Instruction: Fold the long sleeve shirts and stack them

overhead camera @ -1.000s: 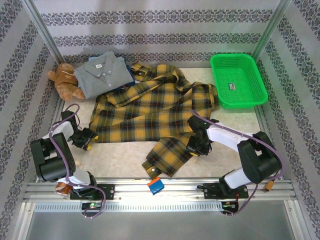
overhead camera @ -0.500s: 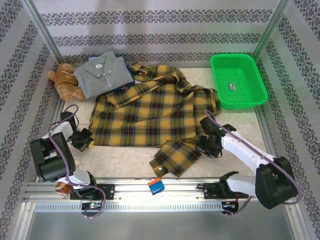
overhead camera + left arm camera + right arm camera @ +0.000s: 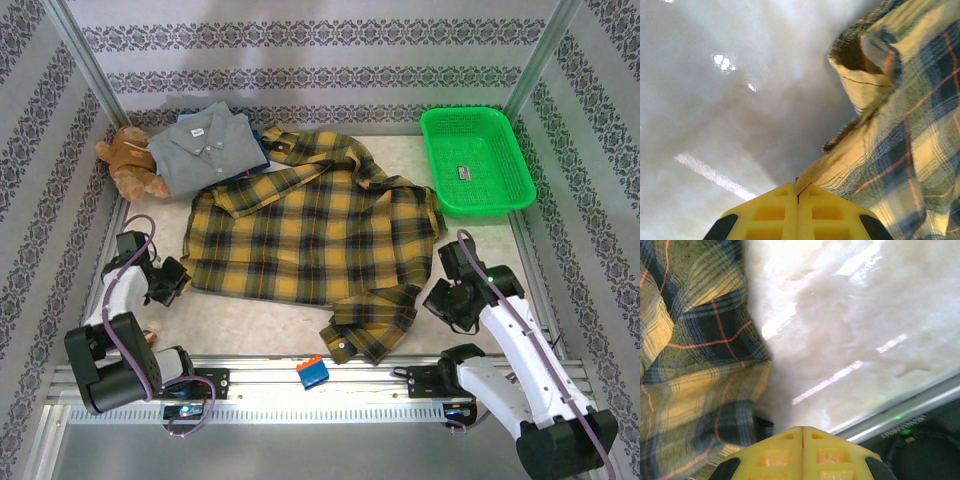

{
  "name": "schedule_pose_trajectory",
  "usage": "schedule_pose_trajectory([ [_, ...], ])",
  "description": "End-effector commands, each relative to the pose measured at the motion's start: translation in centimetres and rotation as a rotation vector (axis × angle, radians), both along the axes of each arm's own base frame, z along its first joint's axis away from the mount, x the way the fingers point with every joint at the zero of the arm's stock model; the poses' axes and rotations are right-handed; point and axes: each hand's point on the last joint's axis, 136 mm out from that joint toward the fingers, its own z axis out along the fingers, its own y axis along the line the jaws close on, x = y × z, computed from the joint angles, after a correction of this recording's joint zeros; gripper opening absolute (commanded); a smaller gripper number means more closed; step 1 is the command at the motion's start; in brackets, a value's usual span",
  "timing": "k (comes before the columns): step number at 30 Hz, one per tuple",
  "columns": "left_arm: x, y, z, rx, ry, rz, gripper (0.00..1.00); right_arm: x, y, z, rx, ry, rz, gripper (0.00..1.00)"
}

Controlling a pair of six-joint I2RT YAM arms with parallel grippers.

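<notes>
The mustard and dark plaid long sleeve shirt (image 3: 310, 235) lies spread across the middle of the table, one sleeve (image 3: 375, 320) bunched toward the near edge. My left gripper (image 3: 174, 283) is shut on the shirt's left hem; in the left wrist view the plaid cloth (image 3: 900, 150) runs straight out from between the gripper's (image 3: 798, 189) closed tips. My right gripper (image 3: 440, 300) is shut just right of the bunched sleeve. In the right wrist view the plaid cloth (image 3: 695, 365) hangs beside the gripper (image 3: 803, 430), with no cloth seen between its tips. A folded grey shirt (image 3: 205, 143) rests on a blue one (image 3: 258, 160) at the back left.
A brown teddy bear (image 3: 130, 165) sits left of the folded stack against the wall. A green plastic basket (image 3: 476, 160) stands at the back right. A small blue and orange block (image 3: 311, 371) lies on the front rail. Bare table (image 3: 865, 330) stretches right of the sleeve.
My left gripper has closed on the shirt's left hem. The right arm swung right and up, dragging the sleeve a little way and spreading the shirt flatter.
</notes>
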Motion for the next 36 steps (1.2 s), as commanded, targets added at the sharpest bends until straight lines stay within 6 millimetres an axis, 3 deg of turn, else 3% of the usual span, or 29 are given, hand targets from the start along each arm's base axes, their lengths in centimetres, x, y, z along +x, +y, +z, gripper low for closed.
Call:
schedule_pose_trajectory([
  [1,-2.3,-0.8,-0.5,-0.028,0.08,0.025,0.0,-2.1,-1.5,0.7,-0.075,0.079,0.008,0.0],
  [7,-3.1,-0.3,-0.1,0.007,0.092,0.078,0.0,-0.4,-0.3,0.6,-0.02,0.035,0.018,0.0],
  [10,-2.9,-0.2,-0.2,0.006,0.087,0.083,0.0,0.7,2.1,-0.2,0.103,-0.004,0.072,0.0],
  [14,-2.8,-0.3,-0.5,-0.003,0.085,0.088,0.0,0.4,5.2,-1.6,0.244,0.013,0.122,0.34],
  [18,-3.0,-0.5,-0.8,-0.009,0.091,0.08,0.0,-0.5,6.6,-2.8,0.209,0.067,0.222,0.44],
  [25,-3.1,-0.6,-0.9,-0.008,0.086,0.071,0.0,-1.5,6.5,-5.0,0.147,0.085,0.234,0.47],
  [36,-3.1,-0.5,-0.9,0.0,0.086,0.063,0.0,-0.4,6.0,-6.9,0.113,0.014,0.235,0.46],
])
